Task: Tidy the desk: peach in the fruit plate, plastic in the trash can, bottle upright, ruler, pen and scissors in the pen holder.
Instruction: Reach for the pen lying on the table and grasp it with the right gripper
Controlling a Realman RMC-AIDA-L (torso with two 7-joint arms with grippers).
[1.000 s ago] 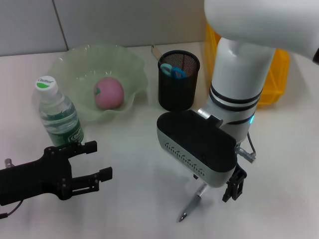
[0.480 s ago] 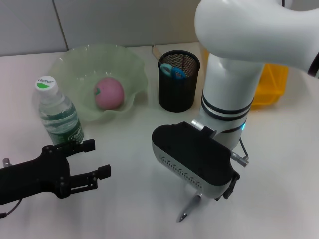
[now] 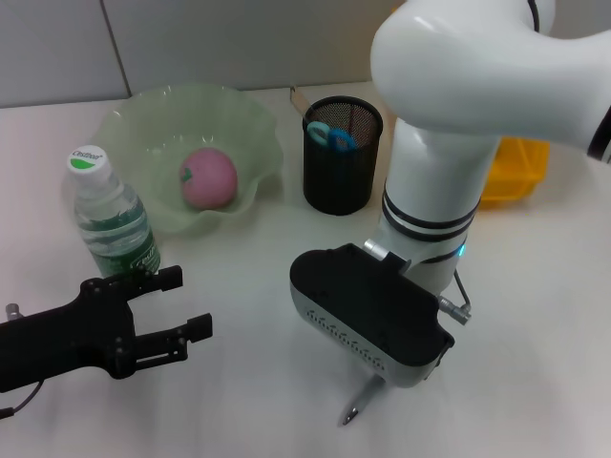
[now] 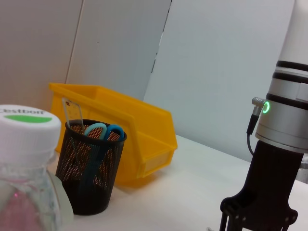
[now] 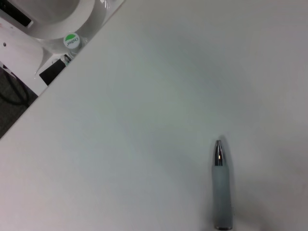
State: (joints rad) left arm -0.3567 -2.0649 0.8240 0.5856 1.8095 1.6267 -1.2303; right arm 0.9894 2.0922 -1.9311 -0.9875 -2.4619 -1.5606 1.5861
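The right arm's wrist housing (image 3: 368, 315) hides its claw and most of the pen (image 3: 359, 401).

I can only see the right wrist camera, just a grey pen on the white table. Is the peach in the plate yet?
Observer: Yes, the peach lies in the green fruit plate.
Operator: Where are the scissors?
Observer: The scissors are in the black pen holder, blue handles up.
Operator: And the bottle?
Observer: The bottle stands upright beside the plate, with the open left gripper just in front of it. The right gripper hangs over your pen.
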